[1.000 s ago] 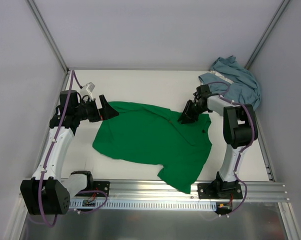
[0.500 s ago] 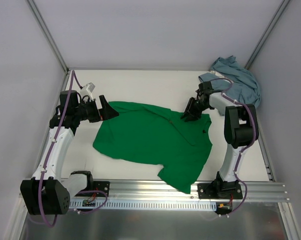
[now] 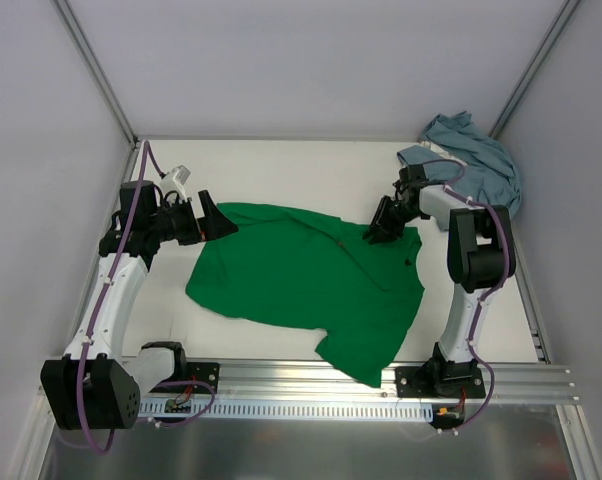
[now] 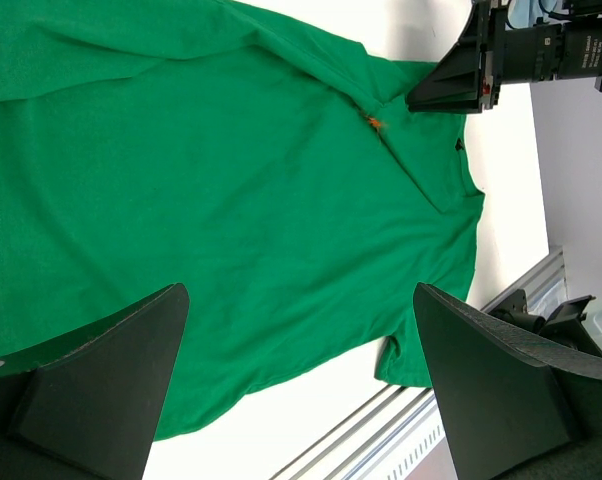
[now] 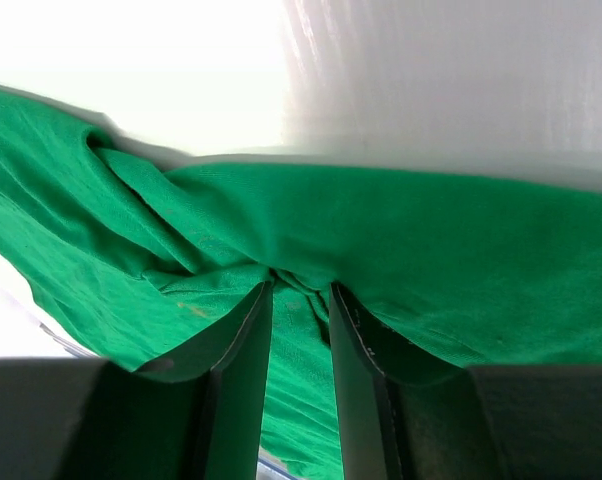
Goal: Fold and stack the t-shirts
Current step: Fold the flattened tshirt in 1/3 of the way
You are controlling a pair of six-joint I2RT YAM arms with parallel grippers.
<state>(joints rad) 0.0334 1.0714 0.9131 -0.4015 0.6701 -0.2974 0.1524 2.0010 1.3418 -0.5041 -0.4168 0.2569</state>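
Green shirt (image 3: 301, 280) lies spread on the table (image 3: 281, 170); right gripper (image 5: 301, 290) pinches a bunched fold near its collar, fingertips half buried; left gripper (image 3: 213, 217) gapes wide at its left edge; blue-grey shirt (image 3: 478, 165) crumpled in the far right corner, partly behind the right arm (image 3: 478, 255).

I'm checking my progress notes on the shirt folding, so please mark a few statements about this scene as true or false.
The green t-shirt lies spread out on the table. True.
The blue-grey t-shirt is stacked on it. False: it sits bunched in the far right corner.
The left gripper has its jaws wide open. True.
The right gripper holds the blue-grey t-shirt. False: its jaws pinch a fold of the green one.
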